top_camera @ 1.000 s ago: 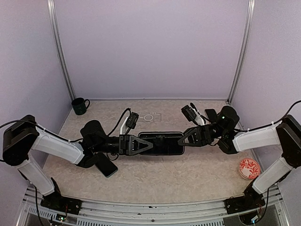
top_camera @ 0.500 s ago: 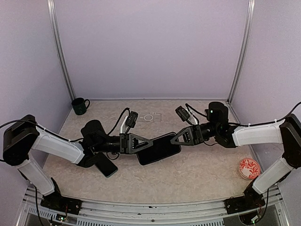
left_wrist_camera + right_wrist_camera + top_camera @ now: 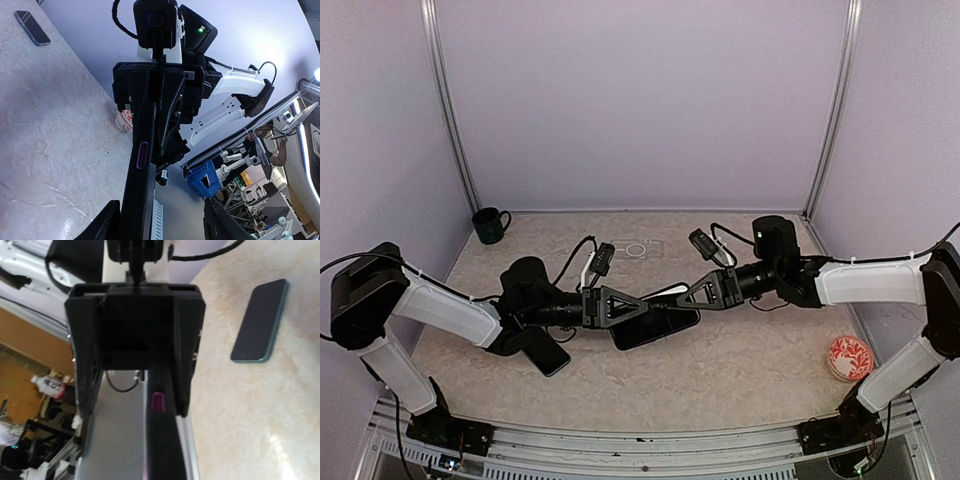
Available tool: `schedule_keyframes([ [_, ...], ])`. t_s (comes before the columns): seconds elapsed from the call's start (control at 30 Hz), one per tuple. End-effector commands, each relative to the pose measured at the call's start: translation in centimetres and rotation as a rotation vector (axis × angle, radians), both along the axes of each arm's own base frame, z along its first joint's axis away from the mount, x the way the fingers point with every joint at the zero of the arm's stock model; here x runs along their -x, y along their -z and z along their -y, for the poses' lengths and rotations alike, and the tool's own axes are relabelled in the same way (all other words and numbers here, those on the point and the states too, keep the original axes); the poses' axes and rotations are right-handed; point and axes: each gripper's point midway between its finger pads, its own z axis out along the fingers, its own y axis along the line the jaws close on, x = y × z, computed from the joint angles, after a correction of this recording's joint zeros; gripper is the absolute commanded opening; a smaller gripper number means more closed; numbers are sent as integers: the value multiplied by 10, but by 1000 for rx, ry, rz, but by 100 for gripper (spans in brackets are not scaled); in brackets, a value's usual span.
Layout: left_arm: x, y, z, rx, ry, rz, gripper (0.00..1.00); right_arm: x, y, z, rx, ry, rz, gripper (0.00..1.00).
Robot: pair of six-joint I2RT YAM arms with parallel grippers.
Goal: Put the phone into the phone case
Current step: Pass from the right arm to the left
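Observation:
A black phone case (image 3: 655,322) hangs between my two grippers, tilted, above the middle of the table. My right gripper (image 3: 682,296) holds its right end; in the right wrist view the case (image 3: 162,450) runs edge-on up from the bottom edge, with my own fingers hidden against it. My left gripper (image 3: 632,307) is open around the left end. In the left wrist view the case (image 3: 136,195) lies against one finger (image 3: 105,222), the other stands well apart. The phone (image 3: 546,351), dark with a teal rim, lies flat by my left forearm and shows in the right wrist view (image 3: 260,320).
A dark green mug (image 3: 490,225) stands at the back left corner. A red and white dish (image 3: 849,358) sits at the front right. A white outlined pad (image 3: 638,248) lies at the back centre. Another dark slab (image 3: 31,27) lies on the table, far off in the left wrist view.
The case has gone from hanging level to hanging tilted between the grippers. My right gripper has moved left and my left gripper has moved a little right.

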Motion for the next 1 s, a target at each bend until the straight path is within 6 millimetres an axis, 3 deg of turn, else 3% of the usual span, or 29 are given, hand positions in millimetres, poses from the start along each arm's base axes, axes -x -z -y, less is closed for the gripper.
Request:
schedule_keyframes([
  [0.0, -3, -2, 1, -15, -12, 38, 55, -24, -22, 2, 12, 134, 119, 0],
  [0.53, 0, -14, -16, 76, 16, 38, 58, -47, -33, 18, -34, 239, 114, 0],
  [0.83, -5, -16, -14, 108, 34, 23, 25, -50, -30, 19, -27, 249, 103, 0],
  [0.97, -10, -5, -12, 67, 11, 5, 10, -49, -31, 19, -32, 244, 99, 0],
])
